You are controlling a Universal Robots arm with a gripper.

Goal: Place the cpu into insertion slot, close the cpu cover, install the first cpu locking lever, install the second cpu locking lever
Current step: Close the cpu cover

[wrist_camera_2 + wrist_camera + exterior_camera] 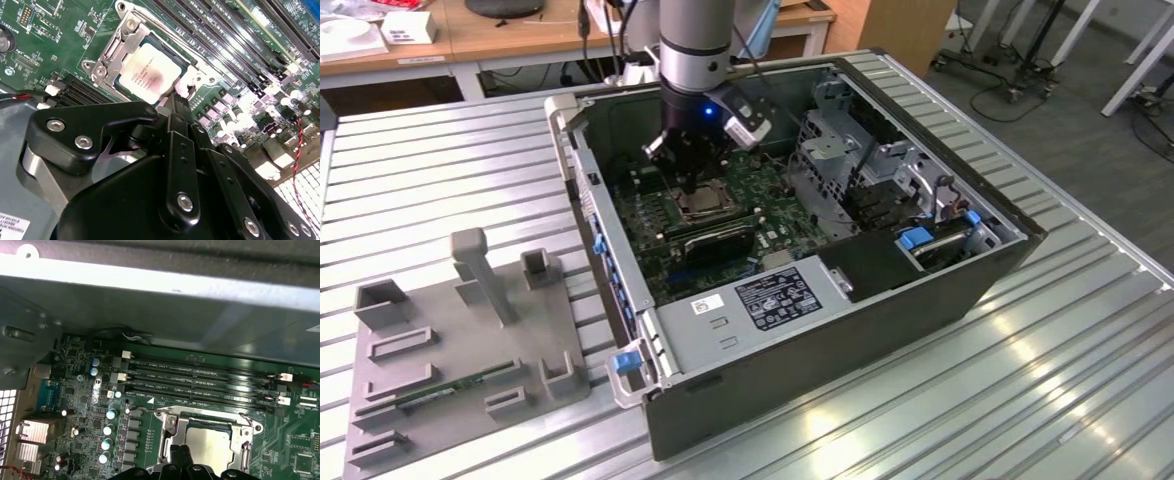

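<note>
Socket region, second wrist view: the cpu (150, 72) lies flat in the insertion slot (172, 51), with the cpu cover (125, 47) lowered around it on the green motherboard (75, 25). The gripper (179, 101) has its jaws closed together, gripping nothing visible. Its tip sits at the cover's edge.

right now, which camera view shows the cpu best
The second wrist view: the cpu shows its silvery top large and nearly whole, framed by the cpu cover. In the first wrist view the gripper hides part of it; in the exterior view it is a small patch below the gripper.
</note>
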